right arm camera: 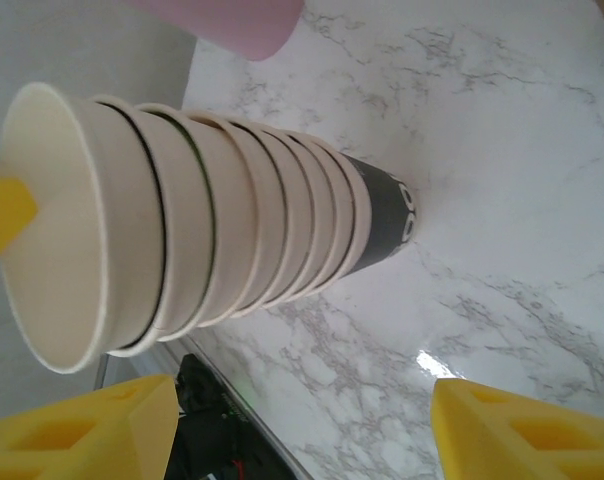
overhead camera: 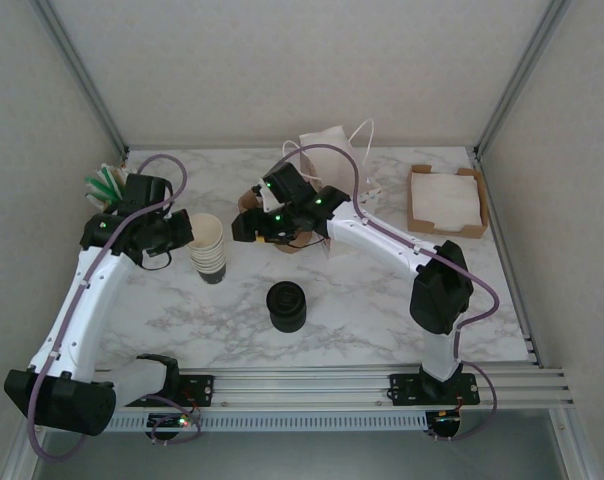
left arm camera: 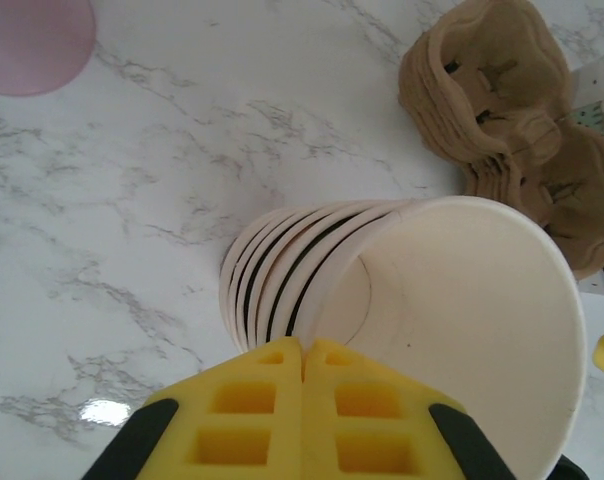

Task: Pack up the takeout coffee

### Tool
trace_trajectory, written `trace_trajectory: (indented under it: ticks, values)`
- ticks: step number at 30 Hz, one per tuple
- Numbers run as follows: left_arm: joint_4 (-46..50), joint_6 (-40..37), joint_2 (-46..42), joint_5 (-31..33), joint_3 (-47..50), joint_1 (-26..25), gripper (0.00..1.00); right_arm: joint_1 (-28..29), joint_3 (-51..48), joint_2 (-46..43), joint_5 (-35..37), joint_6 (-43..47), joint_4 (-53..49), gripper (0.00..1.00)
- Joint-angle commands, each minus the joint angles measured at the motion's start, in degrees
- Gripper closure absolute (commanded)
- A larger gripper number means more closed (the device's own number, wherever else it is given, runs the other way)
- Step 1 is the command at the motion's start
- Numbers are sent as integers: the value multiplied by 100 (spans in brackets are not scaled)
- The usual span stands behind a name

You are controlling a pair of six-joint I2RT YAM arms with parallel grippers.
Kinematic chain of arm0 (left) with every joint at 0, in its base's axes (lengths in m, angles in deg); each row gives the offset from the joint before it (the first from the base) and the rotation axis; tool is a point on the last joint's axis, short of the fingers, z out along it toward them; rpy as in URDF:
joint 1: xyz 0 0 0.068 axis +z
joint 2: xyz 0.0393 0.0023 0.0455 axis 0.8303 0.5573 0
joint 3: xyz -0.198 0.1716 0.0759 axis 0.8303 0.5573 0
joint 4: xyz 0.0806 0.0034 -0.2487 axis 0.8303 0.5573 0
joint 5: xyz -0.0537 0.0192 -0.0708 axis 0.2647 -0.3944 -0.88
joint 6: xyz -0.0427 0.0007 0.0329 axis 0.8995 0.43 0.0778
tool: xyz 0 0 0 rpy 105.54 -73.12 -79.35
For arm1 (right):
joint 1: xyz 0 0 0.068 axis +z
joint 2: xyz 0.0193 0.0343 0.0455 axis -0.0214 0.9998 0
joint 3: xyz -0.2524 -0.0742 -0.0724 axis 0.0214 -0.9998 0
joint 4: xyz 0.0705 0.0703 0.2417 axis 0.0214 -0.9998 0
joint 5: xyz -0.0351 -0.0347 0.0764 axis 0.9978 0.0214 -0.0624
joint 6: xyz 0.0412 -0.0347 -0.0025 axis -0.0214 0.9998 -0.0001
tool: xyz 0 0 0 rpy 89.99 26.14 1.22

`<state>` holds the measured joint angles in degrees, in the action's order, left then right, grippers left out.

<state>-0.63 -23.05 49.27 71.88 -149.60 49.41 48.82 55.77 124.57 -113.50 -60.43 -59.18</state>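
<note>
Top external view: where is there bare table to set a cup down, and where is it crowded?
Bare marble: near side of the napkin box, right of the right arm; and the near edge either side of the lid stack. Crowded: back centre, around the bag, carriers and cup stack.

You're in a lab-style robot cell here: marble-look worktop point(overhead camera: 362, 300), plain white walls point(overhead camera: 282, 60), aluminium frame posts point(overhead camera: 82, 75), and a mounting rail point(overhead camera: 312, 385) up front.

A cream cup stack point(overhead camera: 209, 247) stands near a black lid stack point(overhead camera: 286, 306).
</note>
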Motion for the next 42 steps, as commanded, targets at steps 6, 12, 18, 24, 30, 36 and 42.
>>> trace_trajectory:
  ticks: [6, 12, 18, 24, 30, 36, 42]
  values:
    - [-91, 131, -152, -551, 77, 135, 100, 67, 168, 135, -279, -223, 317, 34]
    - [-182, 140, -190, -840, 95, 254, 100, 67, 79, 138, -322, -305, 457, 35]
    - [-196, 139, -206, -1012, 68, 286, 100, 58, -105, 156, -533, -480, 789, 35]
    - [-199, 136, -199, -1023, 77, 303, 100, 19, -335, 138, -674, -644, 1072, 35]
    - [-216, 141, -173, -1046, 86, 312, 100, -47, -613, 93, -860, -846, 1458, 36]
    - [-228, 150, -155, -1063, 61, 310, 100, -104, -827, -1, -918, -950, 1637, 35]
    - [-68, 145, -151, -974, -239, 311, 100, -147, -931, -204, -762, -846, 1505, 35]
